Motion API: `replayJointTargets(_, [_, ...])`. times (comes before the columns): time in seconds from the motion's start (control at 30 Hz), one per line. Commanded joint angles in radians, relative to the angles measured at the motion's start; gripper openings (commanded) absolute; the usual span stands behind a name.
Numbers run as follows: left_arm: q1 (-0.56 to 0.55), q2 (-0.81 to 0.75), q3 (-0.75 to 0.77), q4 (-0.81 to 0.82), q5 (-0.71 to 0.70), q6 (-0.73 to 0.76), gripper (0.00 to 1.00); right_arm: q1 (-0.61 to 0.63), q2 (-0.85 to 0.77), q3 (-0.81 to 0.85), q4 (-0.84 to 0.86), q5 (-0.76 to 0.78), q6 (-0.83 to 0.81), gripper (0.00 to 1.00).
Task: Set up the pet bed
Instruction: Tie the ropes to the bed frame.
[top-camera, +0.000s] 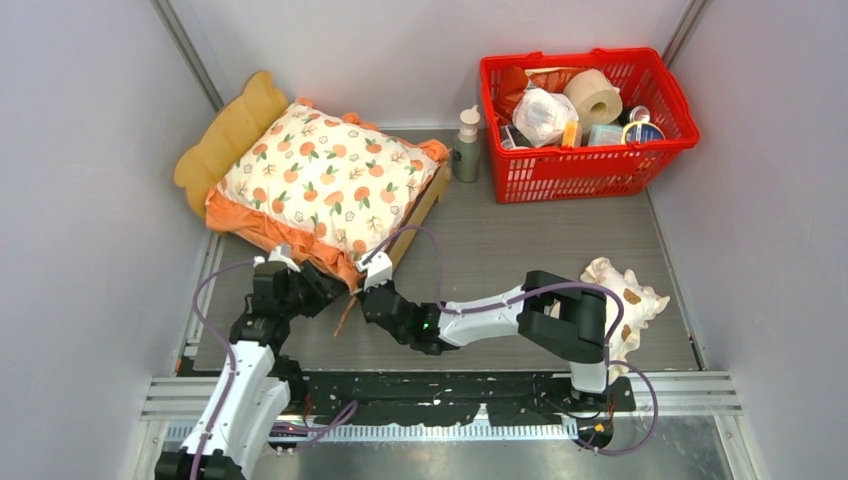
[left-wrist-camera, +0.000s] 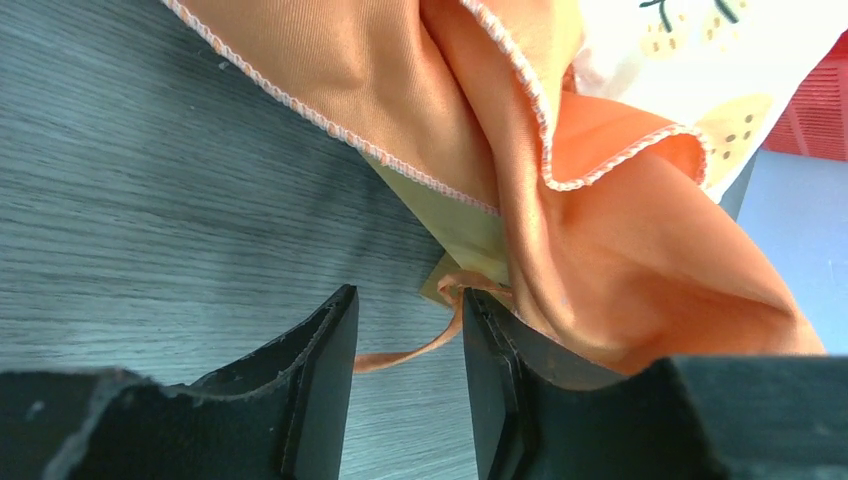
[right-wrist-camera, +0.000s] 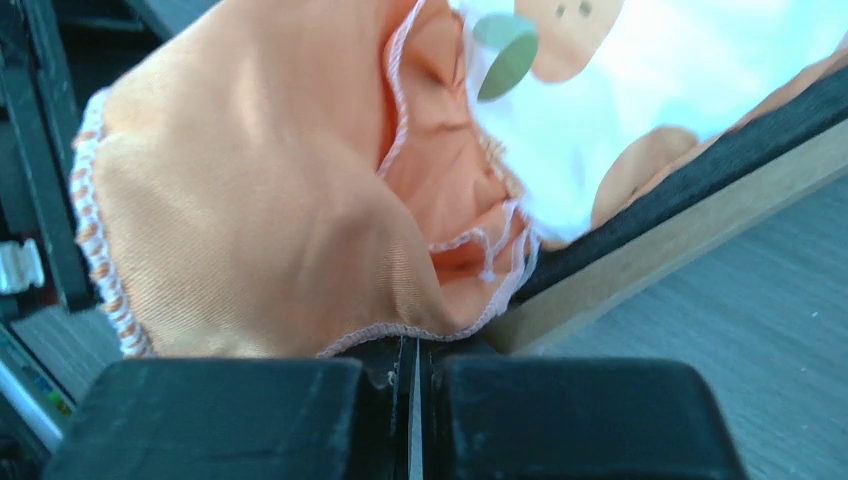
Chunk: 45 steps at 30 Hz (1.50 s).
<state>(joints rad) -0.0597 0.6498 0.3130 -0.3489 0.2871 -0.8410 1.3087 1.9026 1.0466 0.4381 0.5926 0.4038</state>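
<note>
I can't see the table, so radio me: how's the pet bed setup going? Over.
Left gripper open around orange tie. Right gripper shut at cushion ruffle. Cushion on pet bed, overhanging near end. Pillow lies apart, at right.

No legible text, label or number on anything.

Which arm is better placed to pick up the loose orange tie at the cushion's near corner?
Left. The left end effector is open with the orange tie between its fingers; the right end effector is shut against the ruffle.
</note>
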Motion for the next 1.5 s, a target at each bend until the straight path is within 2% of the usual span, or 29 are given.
replayJointTargets(0.0, [0.010,-0.047,-0.005,0.036,0.010,-0.021,0.47,-0.014,-0.026,0.054,0.005,0.055,-0.042,0.05])
replayJointTargets(0.17, [0.017,-0.040,-0.022,0.077,0.012,-0.070,0.46,-0.014,-0.019,0.081,-0.037,0.052,-0.069,0.05])
replayJointTargets(0.77, [0.047,-0.060,0.007,0.035,-0.038,-0.099,0.43,-0.014,0.045,0.149,-0.137,-0.029,-0.083,0.05])
replayJointTargets(1.0, [0.055,-0.057,-0.027,0.129,0.017,-0.146,0.44,-0.014,0.047,0.126,-0.086,-0.049,-0.106,0.05])
replayJointTargets(1.47, [0.055,-0.069,-0.088,0.263,0.063,-0.150,0.38,-0.014,0.043,0.099,-0.050,-0.063,-0.110,0.05])
